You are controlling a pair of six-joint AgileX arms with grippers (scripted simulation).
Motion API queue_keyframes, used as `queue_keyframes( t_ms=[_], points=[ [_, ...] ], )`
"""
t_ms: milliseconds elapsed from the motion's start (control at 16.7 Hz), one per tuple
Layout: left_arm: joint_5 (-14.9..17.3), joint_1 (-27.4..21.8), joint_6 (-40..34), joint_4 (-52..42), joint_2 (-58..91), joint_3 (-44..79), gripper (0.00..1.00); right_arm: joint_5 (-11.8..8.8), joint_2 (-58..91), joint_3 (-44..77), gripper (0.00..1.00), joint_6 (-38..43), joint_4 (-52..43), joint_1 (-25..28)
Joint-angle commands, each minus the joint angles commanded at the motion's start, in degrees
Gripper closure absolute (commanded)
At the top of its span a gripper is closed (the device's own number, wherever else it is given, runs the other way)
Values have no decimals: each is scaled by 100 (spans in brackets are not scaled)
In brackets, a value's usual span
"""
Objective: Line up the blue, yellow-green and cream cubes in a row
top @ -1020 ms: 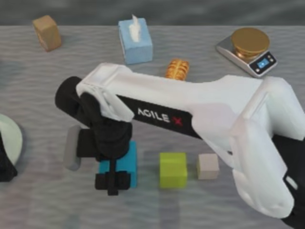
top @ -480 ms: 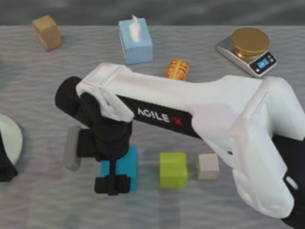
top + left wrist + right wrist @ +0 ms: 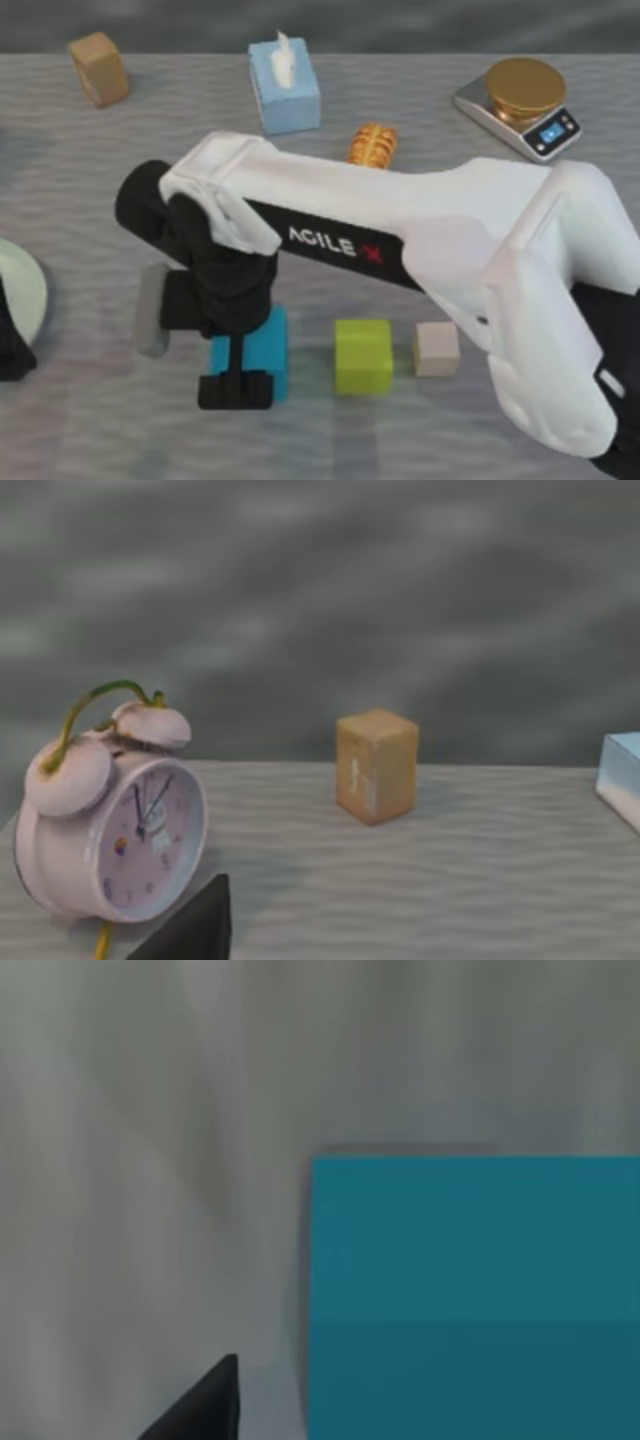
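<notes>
Three cubes stand in a row near the front of the table: the blue cube (image 3: 270,345), the yellow-green cube (image 3: 363,355) to its right, and the small cream cube (image 3: 437,348) further right. My right arm reaches across from the right, and its gripper (image 3: 235,388) hovers over the blue cube's left part, open. In the right wrist view one dark fingertip (image 3: 205,1405) stands apart from the blue cube (image 3: 470,1290), with bare table between them. My left arm (image 3: 10,345) is parked at the left edge; a single finger (image 3: 195,930) shows, holding nothing.
At the back stand a tan-brown block (image 3: 98,68), a pale blue tissue box (image 3: 284,85), an orange-brown loaf (image 3: 372,145) and a scale with a gold disc (image 3: 525,105). A white alarm clock (image 3: 105,820) sits at the left edge beside the left gripper.
The right gripper has stayed in place over the blue cube. The blue cube settled a little toward the front early on, then stayed. The other cubes have not moved.
</notes>
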Motion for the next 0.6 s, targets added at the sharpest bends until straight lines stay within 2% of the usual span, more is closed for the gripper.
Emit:
queue_keyframes(
  t_ms=[600],
  points=[
    [0,0,0,0,0,0,0,-1,-43,1486,0,-7,-1530,50]
  ],
)
